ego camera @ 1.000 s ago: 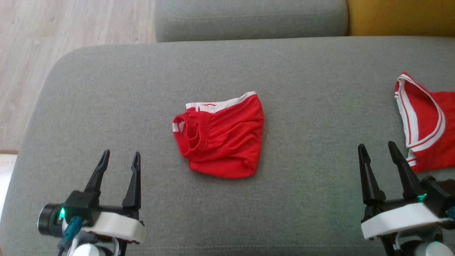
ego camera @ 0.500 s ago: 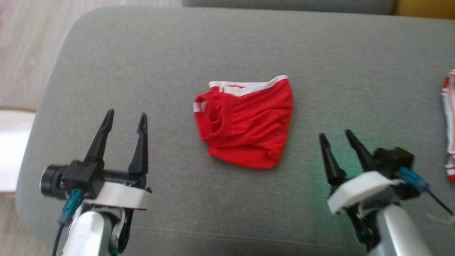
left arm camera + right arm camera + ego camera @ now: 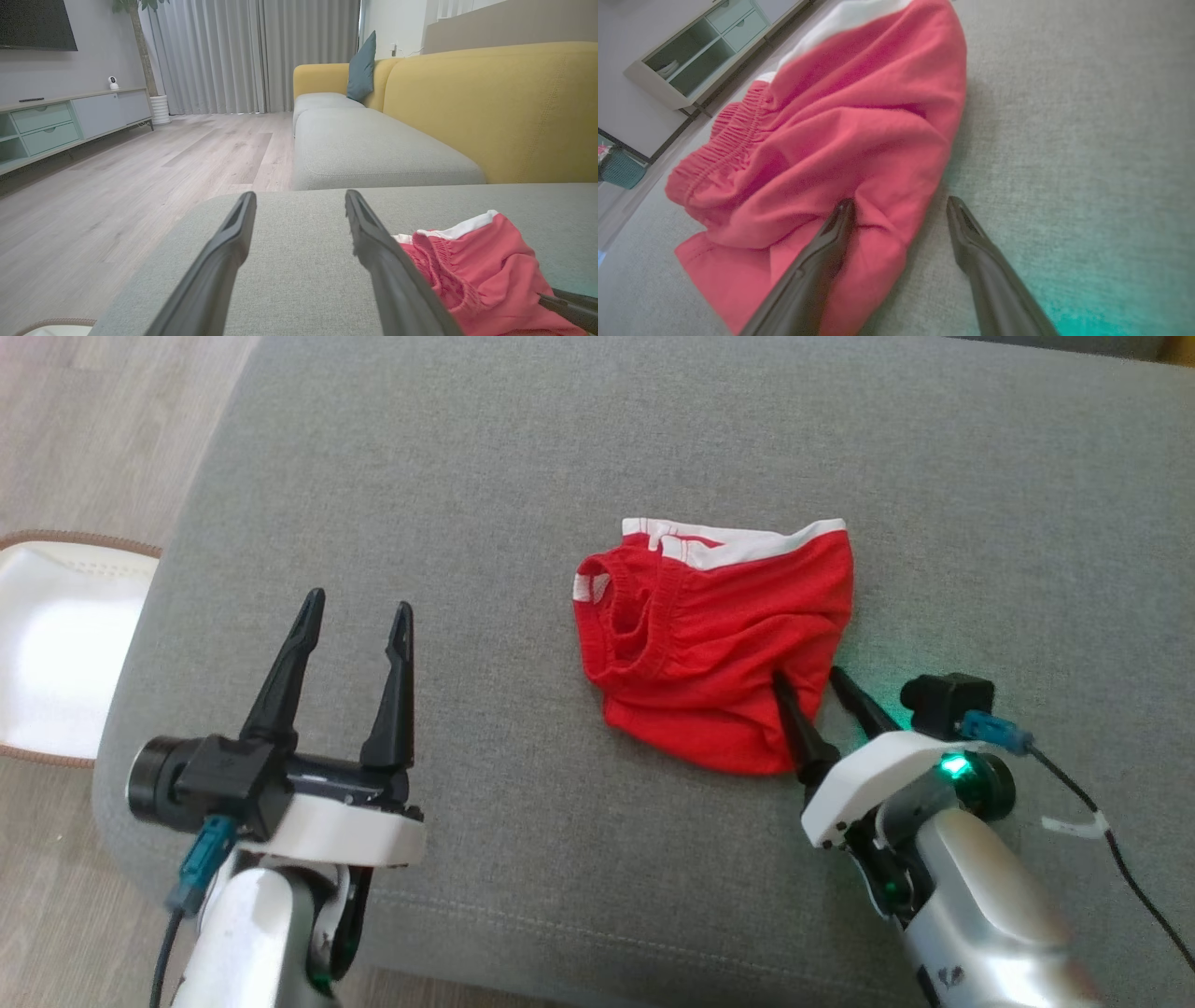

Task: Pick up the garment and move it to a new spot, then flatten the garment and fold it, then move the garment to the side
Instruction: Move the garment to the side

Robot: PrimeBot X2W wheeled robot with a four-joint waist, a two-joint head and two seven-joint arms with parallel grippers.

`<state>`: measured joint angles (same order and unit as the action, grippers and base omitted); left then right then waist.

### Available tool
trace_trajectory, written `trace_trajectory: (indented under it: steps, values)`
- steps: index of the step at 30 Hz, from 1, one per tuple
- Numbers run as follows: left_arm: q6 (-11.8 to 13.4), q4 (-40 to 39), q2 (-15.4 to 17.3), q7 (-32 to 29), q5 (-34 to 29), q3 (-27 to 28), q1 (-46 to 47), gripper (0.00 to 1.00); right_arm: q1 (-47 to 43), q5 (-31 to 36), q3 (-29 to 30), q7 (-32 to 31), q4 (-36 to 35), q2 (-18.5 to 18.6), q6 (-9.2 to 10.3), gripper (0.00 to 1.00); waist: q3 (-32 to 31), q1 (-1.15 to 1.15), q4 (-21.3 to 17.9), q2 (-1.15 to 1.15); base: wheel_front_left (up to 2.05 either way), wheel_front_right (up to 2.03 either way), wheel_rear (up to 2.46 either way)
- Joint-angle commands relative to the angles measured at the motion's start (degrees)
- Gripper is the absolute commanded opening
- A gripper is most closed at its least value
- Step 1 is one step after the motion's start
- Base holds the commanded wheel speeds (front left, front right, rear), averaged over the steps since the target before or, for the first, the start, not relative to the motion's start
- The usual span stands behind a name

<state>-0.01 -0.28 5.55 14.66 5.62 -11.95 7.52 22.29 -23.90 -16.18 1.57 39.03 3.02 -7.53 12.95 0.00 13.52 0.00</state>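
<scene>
A crumpled red knit garment with a white waistband (image 3: 714,649) was seen lying on a broad grey fabric seat cushion (image 3: 523,448), near that cushion's middle, with the waistband turned toward the cushion's far edge.

The left gripper (image 3: 358,605) was held above the cushion's near left corner, well apart from the garment. Its two long dark fingers were spread wide with nothing between them.

The right gripper (image 3: 805,674) was placed toward the cushion's near edge, at the garment's near right corner. Its jaws were likewise spread and clamped on nothing. In the right wrist view one fingertip (image 3: 833,233) was seen at a fold of the red cloth, the other over bare cushion just beside the hem. The hem was thus straddled, not gripped. A green glow was cast on the cushion beside this gripper.

Off the cushion's left edge, pale wood-plank flooring (image 3: 84,429) and a white round object with a brown rim (image 3: 56,653) were seen. A yellow upholstered backrest (image 3: 490,107) was seen beyond the cushion's far edge.
</scene>
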Motion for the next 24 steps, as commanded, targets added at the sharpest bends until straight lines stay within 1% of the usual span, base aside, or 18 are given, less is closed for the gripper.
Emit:
trace_trajectory:
  steps: [1, 2, 3, 4, 5, 6, 7, 10, 14, 20, 24]
  values:
    - [-0.06, -2.22, 0.46, 0.33, -0.45, 2.23, 2.53, 1.0, 1.49, -1.27, -2.1, -0.33, -0.16, -0.14, 0.04, 1.0, 0.13, 0.0, 0.01, 0.0, 0.0, 0.0, 0.0]
    - [-0.15, -2.22, 0.39, 0.33, -0.48, 2.28, 2.56, 1.0, 1.71, -2.42, -3.19, -0.91, 0.83, -0.14, 0.04, 1.0, 0.2, 0.0, -0.02, 0.0, 0.0, 0.0, 0.0]
    - [-0.21, -2.21, 0.33, 0.33, -0.53, 2.35, 2.58, 1.0, 1.91, -3.14, -4.1, -1.39, 1.72, -0.14, 0.04, 0.91, 0.27, 0.0, -0.08, 0.0, 0.0, 0.0, 0.0]
    - [-0.26, -2.21, 0.27, 0.33, -0.56, 2.43, 2.6, 1.0, 1.97, -3.87, -4.94, -2.26, 2.69, -0.14, 0.04, 0.75, 0.35, 0.0, -0.19, 0.0, 0.0, 0.0, 0.0]
    - [-0.31, -2.2, 0.21, 0.33, -0.59, 2.51, 2.62, 1.0, 2.0, -4.55, -5.92, -3.11, 3.38, -0.14, 0.04, 0.4, 0.42, 0.0, -0.31, 0.0, 0.0, 0.0, 0.0]
    - [-0.36, -2.2, 0.16, 0.33, -0.62, 2.59, 2.64, 1.0, 2.13, -4.92, -6.69, -3.19, 3.61, -0.14, 0.04, 0.12, 0.49, 0.0, -0.44, 0.0, 0.0, 0.0, 0.0]
    - [-0.43, -2.2, 0.12, 0.33, -0.66, 2.7, 2.65, 1.0, 2.16, -5.06, -7.53, -3.42, 3.89, -0.14, 0.04, 0.0, 0.52, 0.0, -0.61, 0.0, 0.0, 0.0, 0.0]
    - [-0.6, -2.2, 0.07, 0.33, -0.85, 3.02, 2.67, 1.0, 2.25, -5.35, -9.35, -3.5, 4.03, -0.14, 0.04, 0.0, 0.58, 0.0, -1.12, 0.0, 0.0, 0.0, 0.0]
    - [-0.78, -2.23, 0.0, 0.33, -1.11, 3.44, 2.74, 1.0, 3.26, -3.57, -9.47, -1.99, 3.79, -0.14, 0.04, 0.0, 0.52, 0.0, -1.74, 0.0, 0.0, 0.0, 0.0]
    - [-0.75, -2.42, 0.03, 0.33, -1.46, 4.13, 2.05, 1.0, 4.25, 3.23, -8.66, -1.28, 1.55, -0.14, 0.04, 0.0, 0.06, 0.0, -4.11, 0.0, 0.0, 0.0, 0.0]
    - [-0.87, -2.81, 0.23, 0.33, -1.63, 4.52, 1.58, 1.0, 2.96, 9.11, -8.46, -2.09, -2.04, 0.12, 0.04, 0.0, 0.05, 0.0, -7.26, 0.0, 0.0, 0.0, 0.0]
